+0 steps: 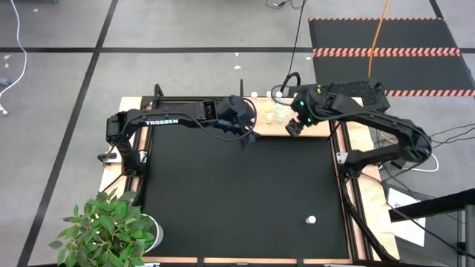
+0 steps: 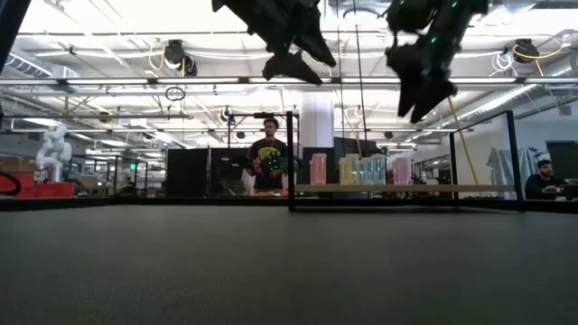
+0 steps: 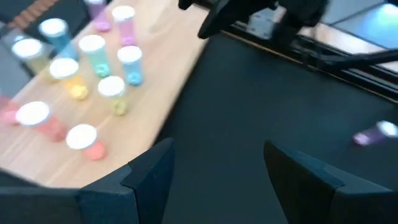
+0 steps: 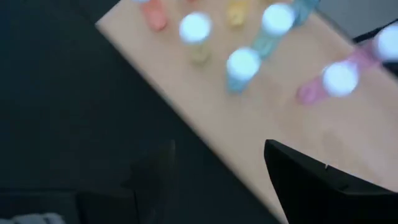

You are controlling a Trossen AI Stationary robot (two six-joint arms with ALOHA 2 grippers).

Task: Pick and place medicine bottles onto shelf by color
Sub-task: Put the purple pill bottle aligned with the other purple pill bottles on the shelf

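Bottles (image 1: 276,111) stand on shelf (image 1: 312,127) beside right end effector (image 1: 295,129).

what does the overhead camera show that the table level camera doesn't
Only the high view shows the potted plant at the table's near left corner, the lone bottle standing on the black mat far from the others, and the shelf as a flat board at the mat's far edge.

Only the low view shows the room behind, with a person standing there.

Both show the row of medicine bottles on the shelf and both arms raised near it, the left gripper and right gripper open and empty.
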